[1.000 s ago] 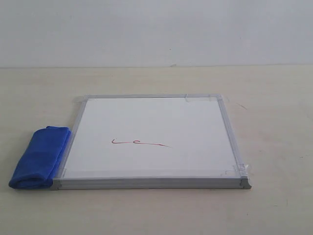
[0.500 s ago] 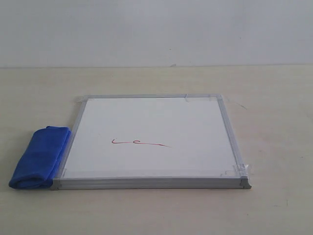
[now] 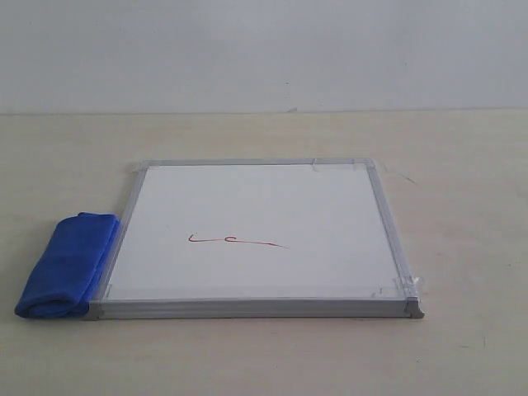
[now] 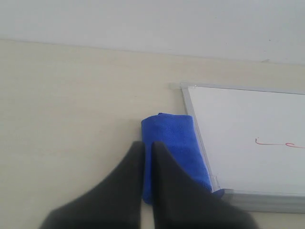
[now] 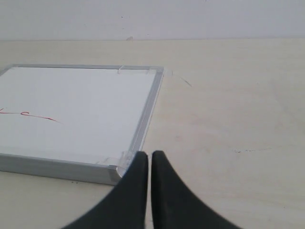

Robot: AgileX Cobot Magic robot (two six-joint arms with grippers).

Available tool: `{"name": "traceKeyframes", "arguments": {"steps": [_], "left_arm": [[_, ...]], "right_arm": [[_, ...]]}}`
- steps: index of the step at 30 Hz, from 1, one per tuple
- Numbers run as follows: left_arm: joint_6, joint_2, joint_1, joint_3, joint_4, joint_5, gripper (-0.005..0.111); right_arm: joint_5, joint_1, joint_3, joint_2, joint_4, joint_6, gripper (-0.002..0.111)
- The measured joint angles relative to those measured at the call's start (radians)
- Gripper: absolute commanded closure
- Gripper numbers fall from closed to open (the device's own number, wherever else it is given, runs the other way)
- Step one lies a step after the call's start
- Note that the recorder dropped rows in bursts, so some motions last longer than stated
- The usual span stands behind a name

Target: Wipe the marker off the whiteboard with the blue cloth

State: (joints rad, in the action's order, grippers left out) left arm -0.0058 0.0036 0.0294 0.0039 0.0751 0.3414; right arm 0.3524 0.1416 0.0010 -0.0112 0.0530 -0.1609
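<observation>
Left pincer (image 4: 147, 146), closed on nothing, hangs well back from the folded blue cloth (image 4: 174, 143). The cloth lies toward the left edge of the surface (image 3: 462, 165), touching the whiteboard (image 3: 256, 198) frame. The sound move looks to be opening wide and dropping onto the cloth's middle, clear of that frame. The red marker line (image 3: 236, 241) sits unwiped on the board's near half. The exterior view shows neither arm; only the right wrist view shows the right pincer (image 5: 149, 155), closed and empty, beside a taped corner.
</observation>
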Motion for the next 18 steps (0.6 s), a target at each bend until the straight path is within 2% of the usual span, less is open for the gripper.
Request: {"name": "traceKeyframes", "arguments": {"steps": [7, 18], "left_arm": [[0.000, 0.000, 0.000, -0.017, 0.007, 0.008, 0.102], [0.000, -0.004, 0.000, -0.264, 0.105, 0.024, 0.102]], "right_arm": [[0.000, 0.000, 0.000, 0.000, 0.000, 0.000, 0.109], [0.000, 0.000, 0.000, 0.000, 0.000, 0.000, 0.109]]}}
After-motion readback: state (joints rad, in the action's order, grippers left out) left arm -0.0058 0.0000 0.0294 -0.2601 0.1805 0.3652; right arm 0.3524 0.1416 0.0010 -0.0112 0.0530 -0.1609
